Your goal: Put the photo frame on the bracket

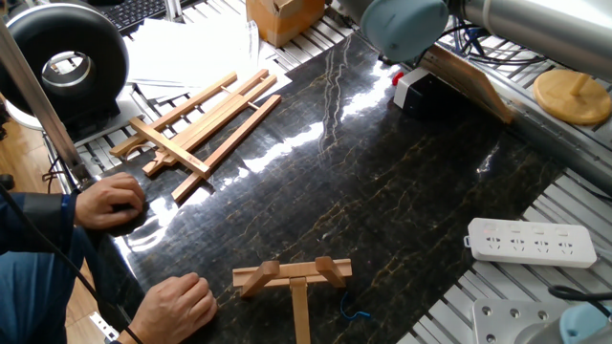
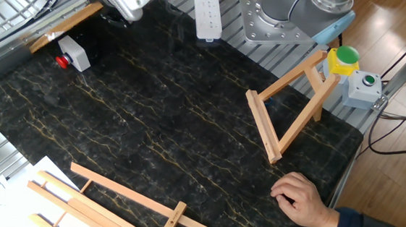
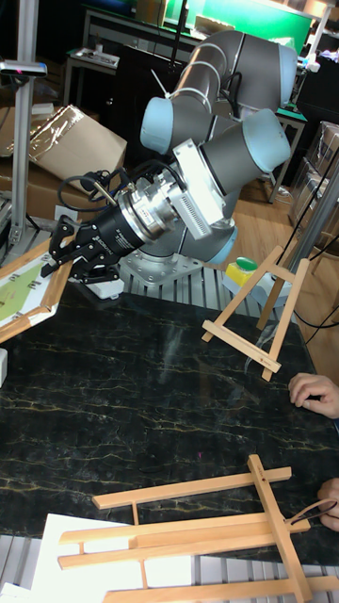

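Dark marbled stone with gold veining is covering the table, and metal slatted rails are running around its edges. On this surface's far corner, at about ten o'clock in the other fixed view, the large flat light-wood photo frame is sitting tilted, one edge raised off the top, its green-and-white printed face showing in the tall fixed view. The black two-finger gripper is closing around the frame's upper edge, fingers on either side of the wooden rim, so it appears to be grasping the frame, though the contact itself is too small to confirm fully. The small light-wood A-shaped bracket is standing well apart from it, at roughly two o'clock in the other fixed view, its crossbar facing the middle of the table and its two long slanting legs running back toward the arm's base. The move ahead is turning on this: the bracket is lying across the whole table from the gripper, and the frame's long axis is running along the table edge, so the frame would need carrying over and turning until its lower edge is lining up with the crossbar. A larger easel of several long slats is lying flat at the opposite end. A person's hands are resting on the table edge near the bracket, which could be getting in the way.
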Motion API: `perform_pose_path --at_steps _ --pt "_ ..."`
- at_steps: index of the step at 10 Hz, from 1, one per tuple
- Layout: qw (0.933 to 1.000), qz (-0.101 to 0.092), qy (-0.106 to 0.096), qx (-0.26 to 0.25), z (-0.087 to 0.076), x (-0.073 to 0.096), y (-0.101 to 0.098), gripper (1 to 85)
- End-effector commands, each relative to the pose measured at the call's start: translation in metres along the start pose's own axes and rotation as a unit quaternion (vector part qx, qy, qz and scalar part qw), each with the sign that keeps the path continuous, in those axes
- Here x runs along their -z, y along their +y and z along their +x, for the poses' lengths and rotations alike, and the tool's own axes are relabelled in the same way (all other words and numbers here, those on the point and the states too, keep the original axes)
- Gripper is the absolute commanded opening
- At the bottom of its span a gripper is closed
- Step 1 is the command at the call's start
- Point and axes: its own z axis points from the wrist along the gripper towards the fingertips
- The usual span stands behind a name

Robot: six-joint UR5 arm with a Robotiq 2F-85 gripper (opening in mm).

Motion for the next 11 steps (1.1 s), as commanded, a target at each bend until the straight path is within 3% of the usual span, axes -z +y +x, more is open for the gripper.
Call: perform_pose_path --at_steps 1,2,3,6,8,10,11 --pt "0.9999 -0.008 -0.008 -0.005 -0.005 -0.002 -0.005 14.3" --pt "0.9998 -0.011 -0.013 -0.01 -0.008 -0.004 -0.006 3.7" --pt "0.9998 -0.013 -0.015 -0.01 -0.009 -0.003 -0.006 1.0" --pt "0.9998 -0.01 -0.013 0.012 -0.006 0.0 -0.009 1.0" --pt "0.9992 -0.003 -0.017 0.037 -0.006 0.004 -0.024 1.0" --pt "0.997 0.029 -0.013 0.07 -0.003 0.016 -0.052 1.0" --pt "0.9963 0.033 -0.01 0.079 -0.001 0.021 -0.058 1.0"
